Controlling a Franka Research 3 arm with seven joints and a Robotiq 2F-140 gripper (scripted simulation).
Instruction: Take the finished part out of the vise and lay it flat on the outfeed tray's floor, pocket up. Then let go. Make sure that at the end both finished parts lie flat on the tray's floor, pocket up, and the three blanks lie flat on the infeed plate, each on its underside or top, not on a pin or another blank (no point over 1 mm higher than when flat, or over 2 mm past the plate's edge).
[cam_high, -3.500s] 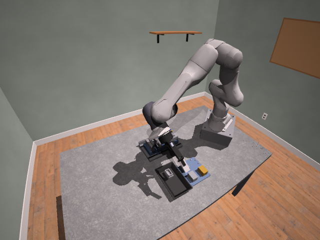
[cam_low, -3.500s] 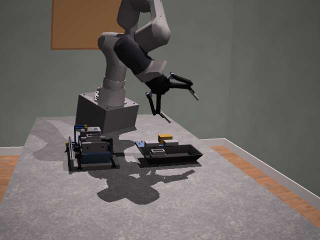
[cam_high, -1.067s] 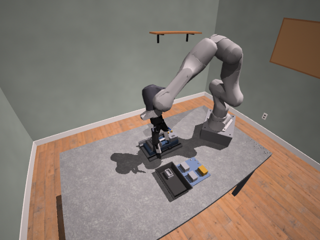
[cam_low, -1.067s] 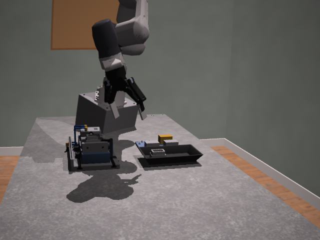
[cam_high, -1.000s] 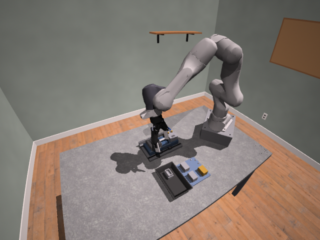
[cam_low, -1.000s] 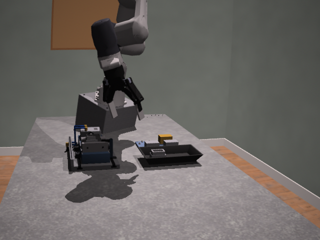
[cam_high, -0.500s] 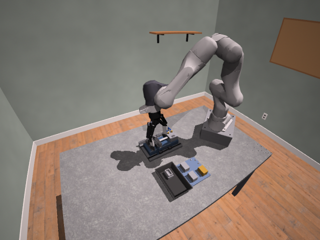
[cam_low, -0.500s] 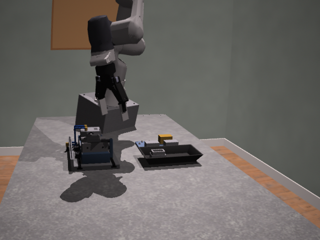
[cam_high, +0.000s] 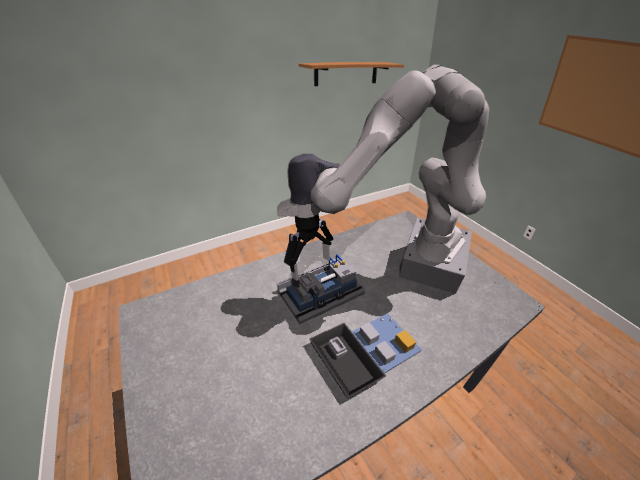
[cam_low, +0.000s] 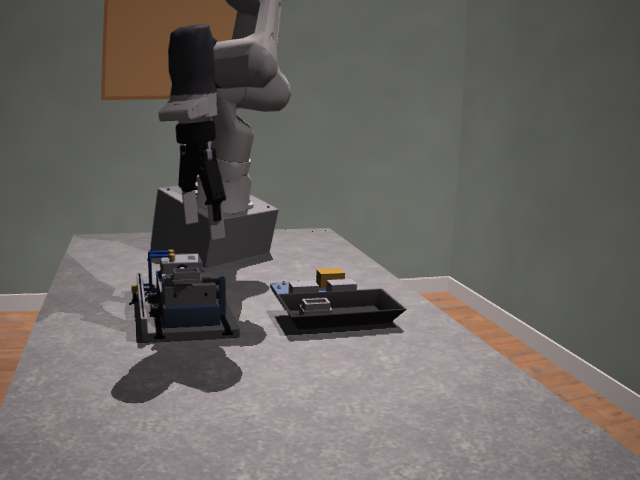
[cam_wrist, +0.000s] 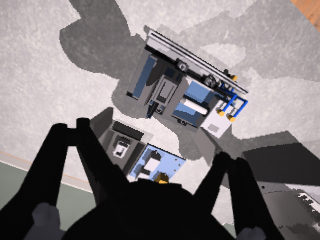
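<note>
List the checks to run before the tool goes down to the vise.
1. Tool open, nothing between its fingers: ok.
2. Tool above the vise, not touching it: ok.
3. Fingers lined up across the finished part: cannot tell.
4. Vise jaws released from the part: cannot tell.
5. Outfeed tray has room beside the gray block lying in it: ok.
</note>
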